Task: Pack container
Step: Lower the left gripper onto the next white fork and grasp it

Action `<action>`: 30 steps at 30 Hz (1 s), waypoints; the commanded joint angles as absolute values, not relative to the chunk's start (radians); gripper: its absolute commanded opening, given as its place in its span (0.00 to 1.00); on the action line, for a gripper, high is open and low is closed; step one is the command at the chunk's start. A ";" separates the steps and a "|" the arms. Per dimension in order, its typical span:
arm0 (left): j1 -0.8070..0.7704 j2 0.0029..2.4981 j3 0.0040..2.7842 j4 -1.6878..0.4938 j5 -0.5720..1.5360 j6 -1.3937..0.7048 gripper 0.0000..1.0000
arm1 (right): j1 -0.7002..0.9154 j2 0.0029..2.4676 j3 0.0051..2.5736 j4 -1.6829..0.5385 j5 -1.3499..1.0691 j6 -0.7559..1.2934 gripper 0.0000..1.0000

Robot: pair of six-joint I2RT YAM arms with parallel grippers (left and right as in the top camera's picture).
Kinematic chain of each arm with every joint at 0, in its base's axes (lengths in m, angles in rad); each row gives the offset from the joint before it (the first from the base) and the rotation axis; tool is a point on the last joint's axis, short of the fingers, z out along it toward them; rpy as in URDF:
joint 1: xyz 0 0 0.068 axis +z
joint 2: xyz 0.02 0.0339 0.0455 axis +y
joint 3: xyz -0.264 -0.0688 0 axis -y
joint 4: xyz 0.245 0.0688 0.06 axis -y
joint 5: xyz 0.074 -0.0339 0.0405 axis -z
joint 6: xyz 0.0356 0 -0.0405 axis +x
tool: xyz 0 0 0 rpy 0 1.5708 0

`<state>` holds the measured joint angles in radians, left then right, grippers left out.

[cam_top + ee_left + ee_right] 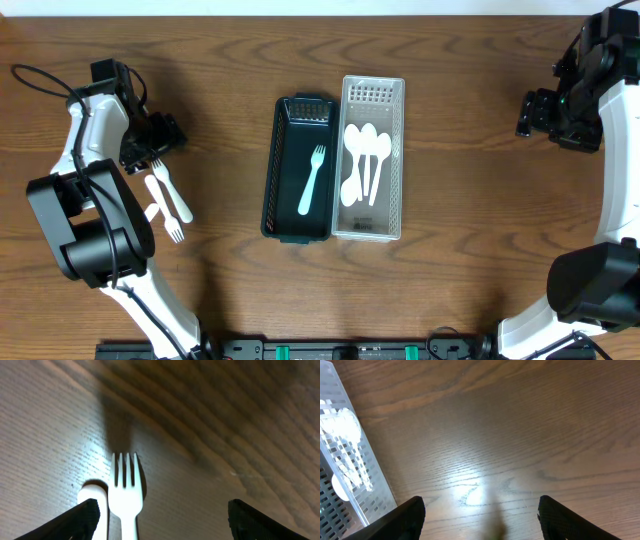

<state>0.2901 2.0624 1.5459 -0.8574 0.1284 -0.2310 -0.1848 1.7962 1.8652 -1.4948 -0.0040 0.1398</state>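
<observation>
- Left end effector [160, 135] is down low over the brown wooden surface [450, 280], fingers [85, 516] spread wide, nothing pinched!
- Right between those spread fingers lies a loose white plastic fork [126, 491], flat on the surface, tines pointing away from the end effector and sitting closer to its left finger.
- Touching that fork on the left-finger side is the rounded white handle end [93, 496] of a second utensil.
- From overhead, the two loose white plastic forks [170, 195] lie side by side just beside the left end effector, on the side toward its arm base.
- Well apart from it, mid-surface, stands the dark green rectangular plastic basket [285, 170], with a single white plastic fork [313, 182] inside.
- Touching that basket's far side is the clear perforated plastic basket [395, 160], holding several white plastic spoons [366, 160].
- Right end effector [530, 112] hangs far out past the clear basket, fingers [402, 519] spread wide, only bare surface between them.
- In its wrist view the clear basket sits off to the left of its fingers, apart from them.
</observation>
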 commanded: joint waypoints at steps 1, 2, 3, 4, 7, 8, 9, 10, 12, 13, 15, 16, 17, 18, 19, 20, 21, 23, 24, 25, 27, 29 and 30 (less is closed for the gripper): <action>0.290 2.099 1.543 -0.849 0.132 -0.215 0.84 | -0.184 1.799 1.869 -1.501 0.003 0.126 0.75; 0.290 2.103 1.543 -0.845 0.132 -0.215 0.84 | -0.184 1.799 1.869 -1.503 0.003 0.126 0.75; 0.290 2.106 1.543 -0.841 0.132 -0.215 0.84 | -0.184 1.799 1.869 -1.505 0.003 0.126 0.76; 0.290 2.111 1.543 -0.838 0.131 -0.215 0.84 | -0.184 1.799 1.869 -1.507 0.003 0.126 0.75; 0.290 2.122 1.543 -0.830 0.131 -0.215 0.84 | -0.184 1.799 1.869 -1.513 0.003 0.126 0.75; 0.290 2.128 1.543 -0.828 0.131 -0.215 0.84 | -0.184 1.799 1.869 -1.515 0.003 0.126 0.75; 0.290 2.134 1.543 -0.826 0.131 -0.215 0.84 | -0.184 1.799 1.869 -1.516 0.003 0.126 0.75; 0.290 2.140 1.543 -0.824 0.131 -0.215 0.84 | -0.184 1.799 1.869 -1.516 0.003 0.126 0.75; 0.290 2.154 1.543 -0.823 0.131 -0.215 0.84 | -0.184 1.799 1.869 -1.515 0.003 0.126 0.75; 0.290 2.163 1.543 -0.824 0.131 -0.215 0.84 | -0.184 1.799 1.869 -1.515 0.003 0.126 0.75; 0.290 2.178 1.543 -0.824 0.131 -0.215 0.84 | -0.184 1.799 1.869 -1.515 0.003 0.126 0.75; 0.290 2.184 1.543 -0.825 0.132 -0.217 0.84 | -0.184 1.799 1.869 -1.515 0.003 0.126 0.75; 0.290 2.188 1.543 -0.828 0.132 -0.222 0.84 | -0.184 1.799 1.869 -1.515 0.003 0.126 0.76; 0.290 2.191 1.543 -0.830 0.132 -0.223 0.84 | -0.184 1.799 1.869 -1.515 0.003 0.126 0.76; 0.290 2.193 1.543 -0.834 0.132 -0.223 0.84 | -0.184 1.799 1.869 -1.515 0.003 0.126 0.76; 0.290 2.194 1.543 -0.837 0.132 -0.223 0.84 | -0.184 1.799 1.869 -1.514 0.003 0.126 0.76; 0.290 2.194 1.543 -0.845 0.136 -0.223 0.84 | -0.184 1.799 1.869 -1.514 0.003 0.126 0.76; 0.290 2.194 1.543 -0.863 0.159 -0.223 0.84 | -0.184 1.799 1.869 -1.514 0.003 0.126 0.76; 0.290 2.194 1.543 -0.875 0.171 -0.223 0.83 | -0.184 1.799 1.869 -1.514 0.004 0.126 0.76; 0.289 2.194 1.543 -0.891 0.181 -0.223 0.80 | -0.184 1.799 1.869 -1.512 0.003 0.126 0.76; 0.286 2.194 1.543 -0.926 0.184 -0.223 0.76 | -0.184 1.799 1.869 -1.509 0.003 0.126 0.76; 0.280 2.194 1.543 -0.959 0.184 -0.223 0.75 | -0.184 1.799 1.869 -1.506 0.003 0.126 0.76; 0.278 2.194 1.543 -0.974 0.183 -0.222 0.76 | -0.184 1.799 1.869 -1.504 0.003 0.126 0.76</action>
